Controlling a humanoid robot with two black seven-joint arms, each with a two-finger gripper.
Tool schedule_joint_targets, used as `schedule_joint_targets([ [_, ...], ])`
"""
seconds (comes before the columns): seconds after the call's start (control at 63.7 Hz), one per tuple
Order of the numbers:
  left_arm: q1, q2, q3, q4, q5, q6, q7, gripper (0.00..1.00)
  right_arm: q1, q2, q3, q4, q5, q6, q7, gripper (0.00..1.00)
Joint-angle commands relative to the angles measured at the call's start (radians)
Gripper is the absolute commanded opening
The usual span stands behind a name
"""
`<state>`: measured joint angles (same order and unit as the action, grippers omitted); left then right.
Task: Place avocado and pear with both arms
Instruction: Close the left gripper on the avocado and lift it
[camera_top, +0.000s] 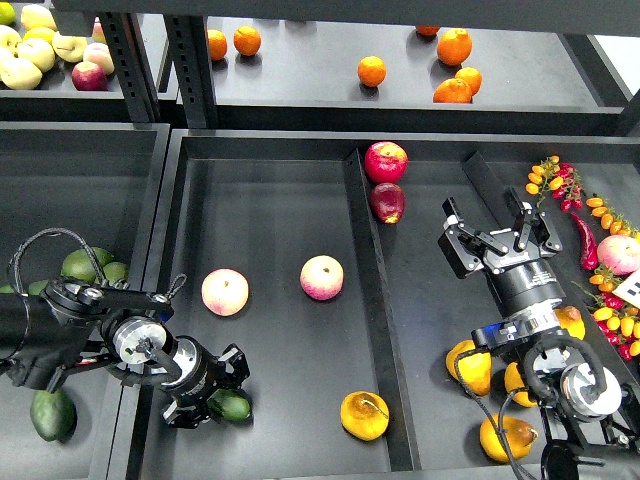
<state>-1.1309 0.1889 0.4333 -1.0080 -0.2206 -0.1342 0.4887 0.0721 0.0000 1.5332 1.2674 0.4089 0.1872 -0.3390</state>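
My left gripper (222, 392) is shut on the dark green avocado (233, 407) and holds it low over the front left corner of the middle tray (270, 200). The pear (364, 415), golden with brown blotches and a thin stem, lies at the front right of the same tray, against the divider. My right gripper (497, 233) is open and empty, fingers pointing away from me, over the right compartment, well behind and to the right of the pear.
Two pink-and-yellow peaches (225, 292) (322, 277) lie mid-tray. Two red apples (386, 161) (387, 202) sit beyond the divider (365, 300). Other avocados (52, 413) fill the left tray. Yellow pears (470, 366) lie under my right arm. Oranges (371, 70) are on the shelf.
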Motion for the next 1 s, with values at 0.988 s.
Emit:
schedule_joint_targets([
  [0.988,-0.270,0.423,0.134,-0.222,0.050,-0.242,0.000,0.32,0.020,0.000,-0.093,0.010,0.008,-0.006,-0.006,1.00],
])
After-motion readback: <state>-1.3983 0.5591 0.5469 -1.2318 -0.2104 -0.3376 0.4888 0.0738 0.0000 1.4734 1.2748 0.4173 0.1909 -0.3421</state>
